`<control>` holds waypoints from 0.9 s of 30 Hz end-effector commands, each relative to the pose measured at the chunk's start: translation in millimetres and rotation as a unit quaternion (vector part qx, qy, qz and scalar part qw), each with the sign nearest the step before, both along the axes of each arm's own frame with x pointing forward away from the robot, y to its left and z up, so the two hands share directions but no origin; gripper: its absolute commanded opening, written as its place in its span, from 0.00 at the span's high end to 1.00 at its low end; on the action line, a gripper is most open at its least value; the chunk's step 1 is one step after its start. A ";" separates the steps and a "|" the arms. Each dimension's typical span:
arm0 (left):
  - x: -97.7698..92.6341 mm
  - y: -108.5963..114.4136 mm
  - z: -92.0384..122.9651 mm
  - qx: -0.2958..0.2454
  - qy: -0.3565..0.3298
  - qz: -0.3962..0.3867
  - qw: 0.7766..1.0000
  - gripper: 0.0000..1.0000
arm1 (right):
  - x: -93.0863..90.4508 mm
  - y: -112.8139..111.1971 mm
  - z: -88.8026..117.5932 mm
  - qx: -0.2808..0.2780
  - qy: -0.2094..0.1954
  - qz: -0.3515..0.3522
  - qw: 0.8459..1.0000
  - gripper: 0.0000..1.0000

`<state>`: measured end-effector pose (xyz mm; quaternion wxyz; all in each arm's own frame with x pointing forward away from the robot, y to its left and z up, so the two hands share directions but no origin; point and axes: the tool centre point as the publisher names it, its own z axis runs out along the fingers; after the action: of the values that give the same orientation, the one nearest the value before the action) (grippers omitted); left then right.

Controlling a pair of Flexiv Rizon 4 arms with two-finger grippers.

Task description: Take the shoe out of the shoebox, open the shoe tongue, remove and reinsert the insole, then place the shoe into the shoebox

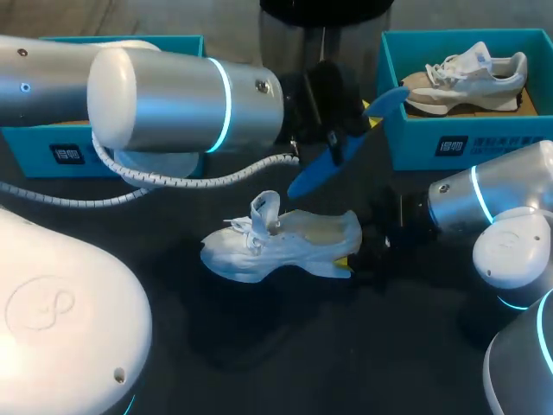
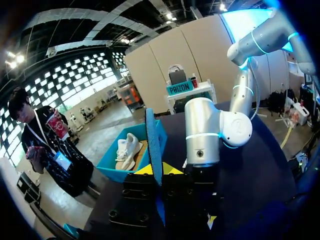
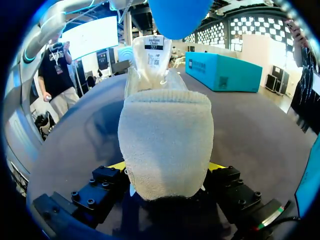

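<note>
A white shoe (image 1: pixel 276 242) lies on the dark table, toe to the left, its tongue (image 1: pixel 264 209) pulled up. My right gripper (image 1: pixel 356 252) is shut on its heel (image 3: pixel 167 135), a yellow fingertip (image 3: pixel 118 165) pressing on each side. Above the shoe my left gripper (image 1: pixel 333 130) is shut on a blue insole (image 1: pixel 318 166) that hangs slanting down toward the shoe opening. In the left wrist view the insole (image 2: pixel 153 145) stands edge-on between the yellow tips of the left gripper (image 2: pixel 159 170). In the right wrist view its end (image 3: pixel 177 15) shows above the tongue.
An open teal shoebox (image 1: pixel 458 138) at the back right holds a second shoe (image 1: pixel 471 76). Another teal box (image 1: pixel 34 143) stands at the back left, partly hidden behind my left arm (image 1: pixel 164 99). A white coiled cable (image 1: pixel 181 180) hangs under that arm.
</note>
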<state>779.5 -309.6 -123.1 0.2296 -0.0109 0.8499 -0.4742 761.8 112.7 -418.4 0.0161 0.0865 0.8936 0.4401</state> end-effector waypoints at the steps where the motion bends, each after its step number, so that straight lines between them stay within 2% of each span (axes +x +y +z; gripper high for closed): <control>1: 1.2 -1.9 0.1 0.030 0.006 -0.022 0.999 1.00 | 1.4 -1.3 -2.7 -0.001 0.000 0.000 1.000 1.00; 5: 3.8 -3.6 -2.7 0.060 0.030 -0.034 0.997 1.00 | 1.4 -1.3 -2.7 -0.001 0.000 0.000 1.000 1.00; 13: 13.4 -0.6 -7.8 0.088 0.084 -0.077 0.990 1.00 | 1.4 -1.3 -2.7 -0.001 0.000 0.000 1.000 1.00; 19: 23.5 5.8 -8.3 0.077 0.140 -0.130 0.979 1.00 | 1.4 -1.3 -2.7 -0.001 0.000 0.000 1.000 1.00; 27: 26.8 15.1 9.0 0.034 0.189 -0.232 0.954 1.00 | 1.4 -1.3 -2.7 -0.001 0.000 0.000 1.000 1.00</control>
<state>805.8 -308.7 -113.6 0.1252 0.0052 0.8825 -0.4533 761.8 112.7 -418.4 0.0161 0.0865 0.8936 0.4401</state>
